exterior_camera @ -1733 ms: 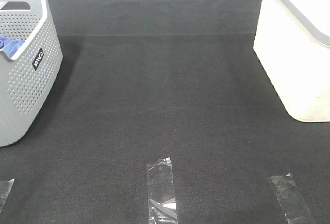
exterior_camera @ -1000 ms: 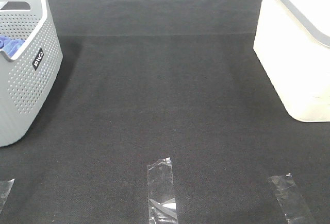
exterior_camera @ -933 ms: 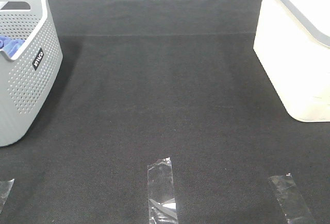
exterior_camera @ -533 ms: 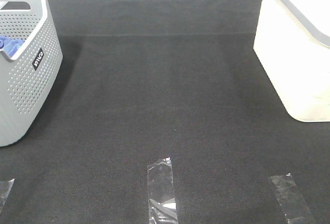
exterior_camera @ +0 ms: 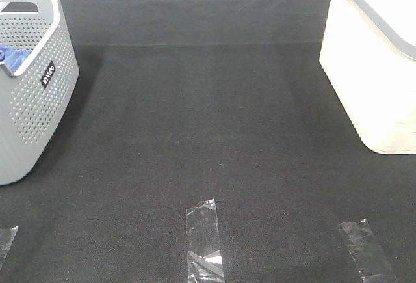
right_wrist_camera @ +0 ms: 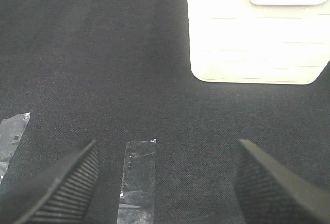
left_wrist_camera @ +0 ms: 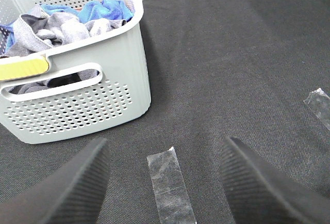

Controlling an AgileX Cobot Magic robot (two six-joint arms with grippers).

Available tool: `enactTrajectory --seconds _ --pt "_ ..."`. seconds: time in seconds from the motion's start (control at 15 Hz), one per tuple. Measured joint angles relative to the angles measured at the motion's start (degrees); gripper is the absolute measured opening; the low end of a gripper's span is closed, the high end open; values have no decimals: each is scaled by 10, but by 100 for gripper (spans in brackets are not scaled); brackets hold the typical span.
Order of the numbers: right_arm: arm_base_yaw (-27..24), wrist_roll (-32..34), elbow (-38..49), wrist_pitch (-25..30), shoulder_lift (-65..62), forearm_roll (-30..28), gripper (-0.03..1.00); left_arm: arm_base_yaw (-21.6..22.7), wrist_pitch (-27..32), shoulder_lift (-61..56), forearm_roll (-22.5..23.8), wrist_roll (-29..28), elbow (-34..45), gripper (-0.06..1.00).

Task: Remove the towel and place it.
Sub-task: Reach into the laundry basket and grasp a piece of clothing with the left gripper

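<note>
Towel: the grey-lavender towel (left_wrist_camera: 59,28) is lying crumpled inside the grey perforated basket (left_wrist_camera: 82,105), touching a blue cloth (left_wrist_camera: 105,9).
Basket: it is standing at the upper left of the high view.
Left gripper (left_wrist_camera: 164,154): it is hovering near the basket, jaws spread wide, holding nothing.
Right gripper (right_wrist_camera: 166,152): it is hovering with jaws wide apart and empty, facing the white bin (right_wrist_camera: 252,44).
Surface: a black mat (exterior_camera: 208,114) is carrying clear tape strips (exterior_camera: 203,237) along the lower edge.
</note>
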Motion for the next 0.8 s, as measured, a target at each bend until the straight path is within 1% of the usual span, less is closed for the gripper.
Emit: enactTrajectory --seconds 0.8 --pt "0 0 0 0 0 0 69 0 0 0 0 0 0 61"
